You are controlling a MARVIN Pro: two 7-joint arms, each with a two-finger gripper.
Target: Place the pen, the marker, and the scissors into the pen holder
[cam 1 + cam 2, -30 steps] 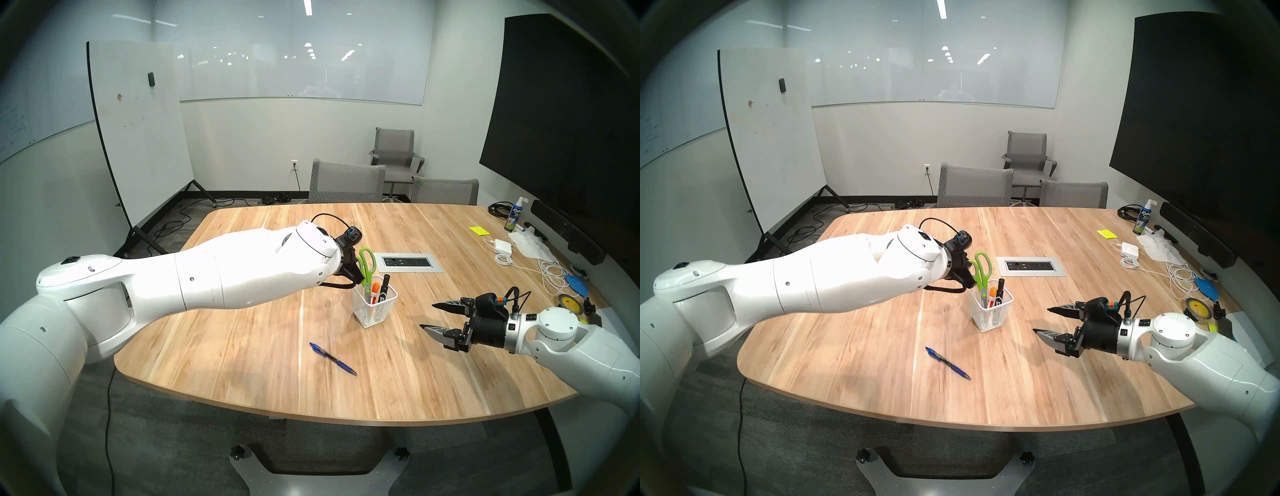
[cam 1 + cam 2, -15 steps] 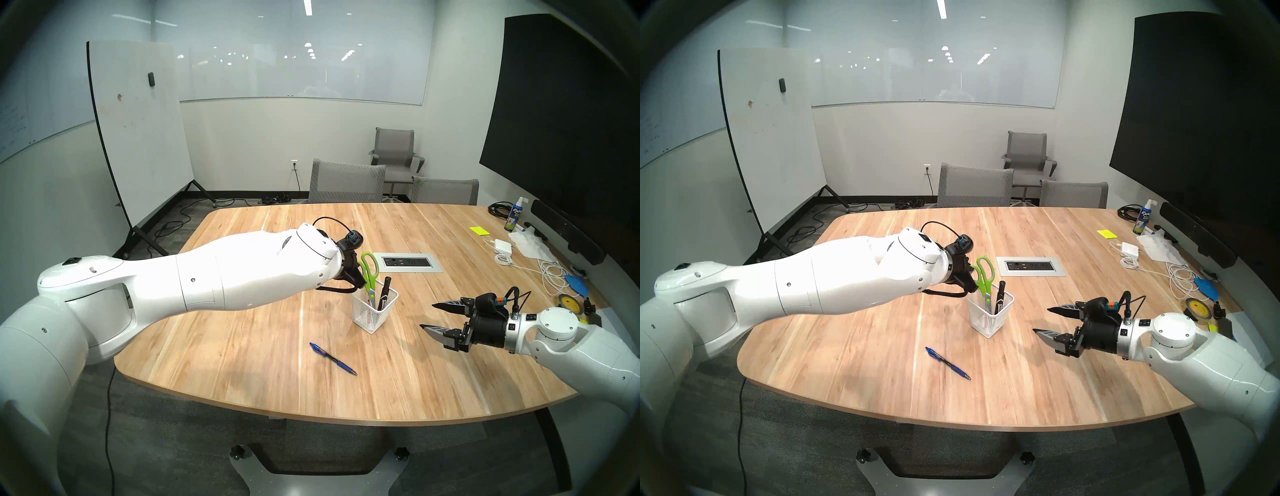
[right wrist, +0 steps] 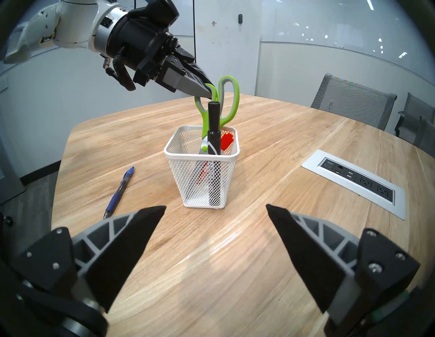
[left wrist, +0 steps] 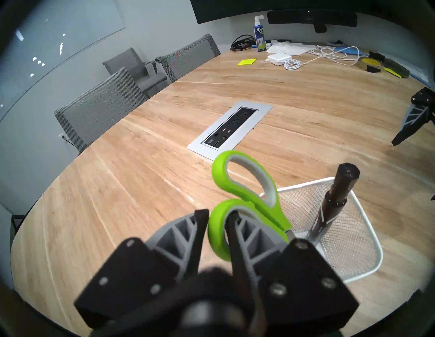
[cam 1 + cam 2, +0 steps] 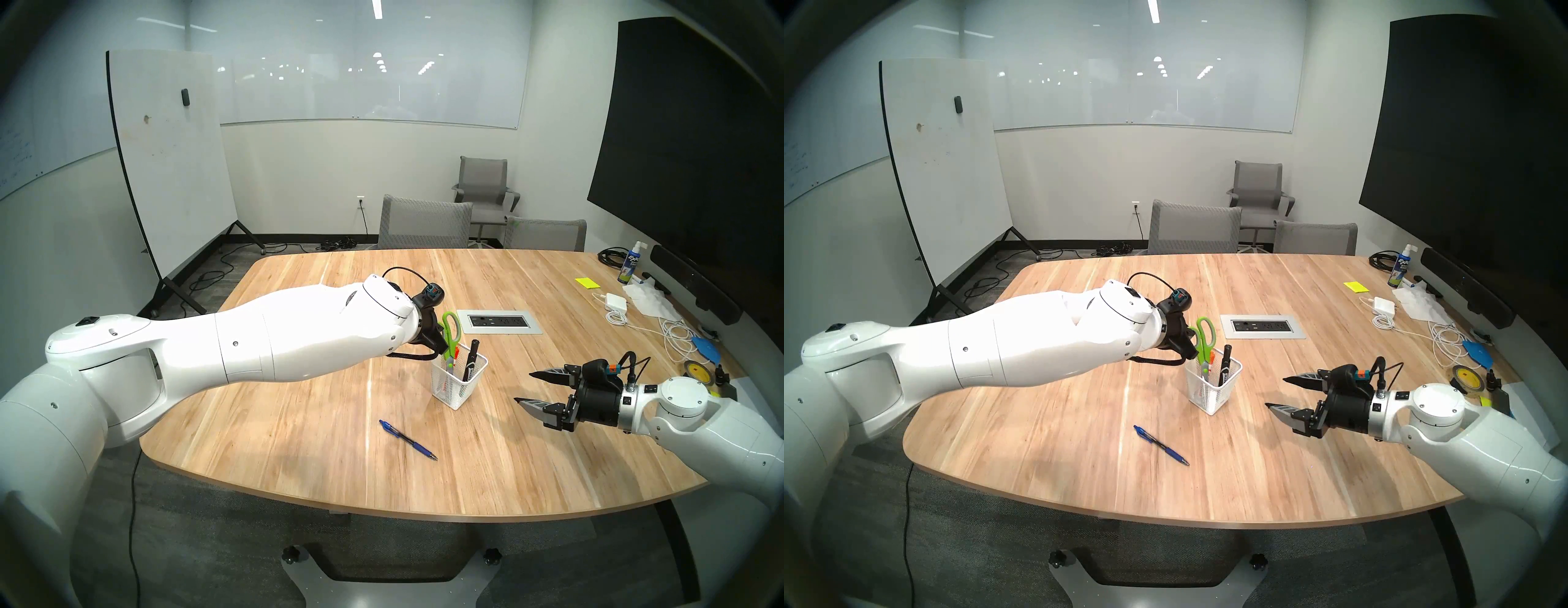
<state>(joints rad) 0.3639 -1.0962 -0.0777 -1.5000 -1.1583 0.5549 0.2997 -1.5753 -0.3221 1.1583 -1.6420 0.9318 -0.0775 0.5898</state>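
Lime-green and grey, the smaller handle loop of the scissors (image 4: 247, 202) sits between the fingers of the left gripper (image 4: 217, 217), jaws slightly parted with one finger threaded through the loop and a sliver of gap outside, blades down in the white wire-mesh pen holder (image 3: 202, 169) beside a black marker (image 3: 213, 127). The blue pen (image 5: 407, 440) lies flat on the wooden table (image 5: 297, 424), nearer the robot than the holder, its long axis diagonal; the right gripper (image 5: 528, 387), jaws wide and empty, looks the nearer to it.
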